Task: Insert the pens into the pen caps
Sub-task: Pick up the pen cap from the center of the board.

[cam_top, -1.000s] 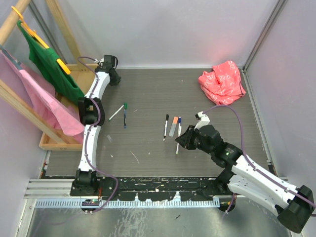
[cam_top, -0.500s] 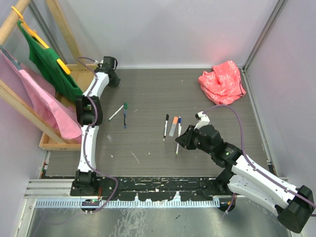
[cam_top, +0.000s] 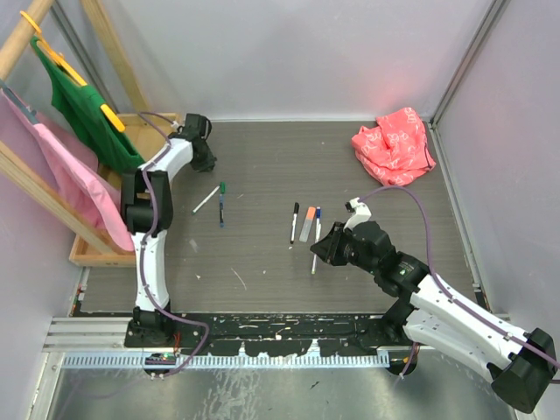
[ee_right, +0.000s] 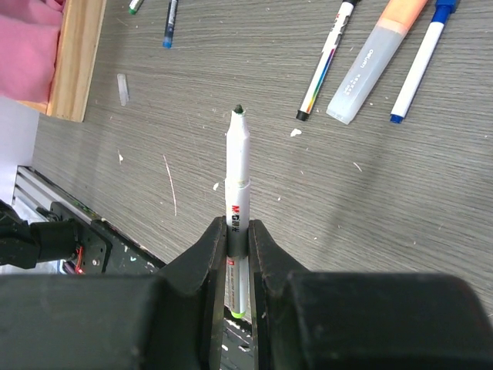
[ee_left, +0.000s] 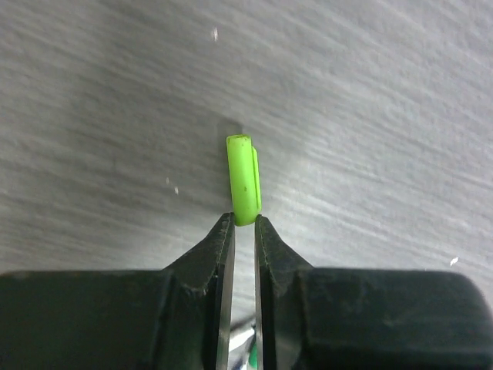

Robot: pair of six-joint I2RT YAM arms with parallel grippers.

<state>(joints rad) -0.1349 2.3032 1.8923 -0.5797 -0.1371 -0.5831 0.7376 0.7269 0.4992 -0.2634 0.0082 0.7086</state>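
At the back left my left gripper (cam_top: 202,156) (ee_left: 244,220) is shut on one of the pen caps, a bright green cap (ee_left: 243,179). It is pinched at its near end and sticks out past the fingertips over the table. My right gripper (cam_top: 326,250) (ee_right: 238,228) is shut on a white pen (ee_right: 238,166) with its bare dark tip pointing away. More of the pens lie mid-table: a black-capped one (cam_top: 294,223), an orange highlighter (cam_top: 307,224) and a blue one (cam_top: 318,217). A green-ended pen (cam_top: 221,203) and a white pen (cam_top: 206,199) lie further left.
A crumpled red cloth (cam_top: 394,146) lies at the back right. A wooden rack (cam_top: 96,249) with green and pink garments stands along the left side. A small pale strip (ee_right: 122,89) lies near the rack's base. Grey walls close in the table.
The left arm's wrist has swung a little nearer from the back-left corner, and its elbow has shifted left. The right arm and its pen have not moved.
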